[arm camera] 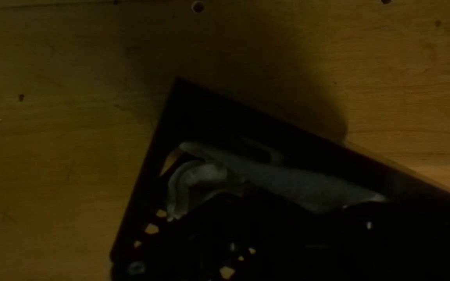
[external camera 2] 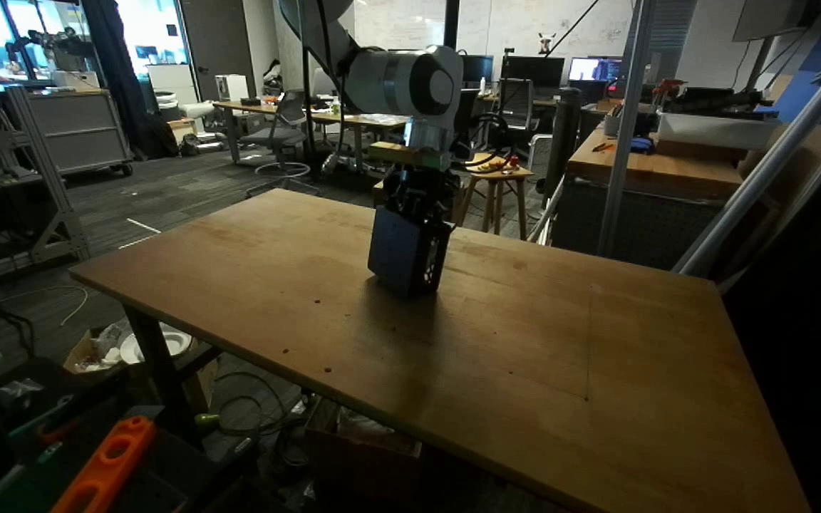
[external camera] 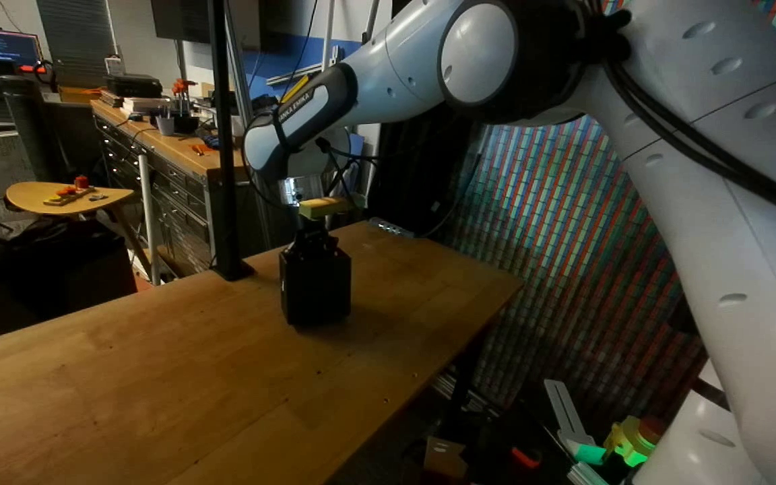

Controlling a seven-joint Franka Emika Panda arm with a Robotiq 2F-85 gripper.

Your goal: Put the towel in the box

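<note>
The rumpled, pale grey-white cloth towel (arm camera: pixel 287 183) is seen in the wrist view inside the small, black, cube-shaped box (external camera 2: pixel 400 246), bunched below the rim, with a curled fold near a corner and its remainder partly covered by dark shapes in front. In both exterior views it is hidden by the box's walls. One side wall is pierced by small openings, through which light brown shows in the wrist view. The box is placed on the wide, light-brown wooden tabletop (external camera: pixel 159 391), and a soft shadow is cast beside it. Over the open top of the box the black, jointed gripper (external camera: pixel 314 246) is held pointing down, its lower end concealed by the walls. Because the fingertips are hidden, it cannot be told whether the jaws are wide, narrow or closed on the towel. Just above the gripper, a yellow-and-green block (external camera: pixel 322 207) is carried at the wrist of the white, dark-jointed robot arm (external camera: pixel 408 74). A black upright post (external camera: pixel 226 135) is set at the tabletop's edge. Farther off, a wooden-topped workbench with dark drawers (external camera: pixel 182 199) and a pale wooden stool (external camera: pixel 31 194) bearing red and yellow pieces are seen.
</note>
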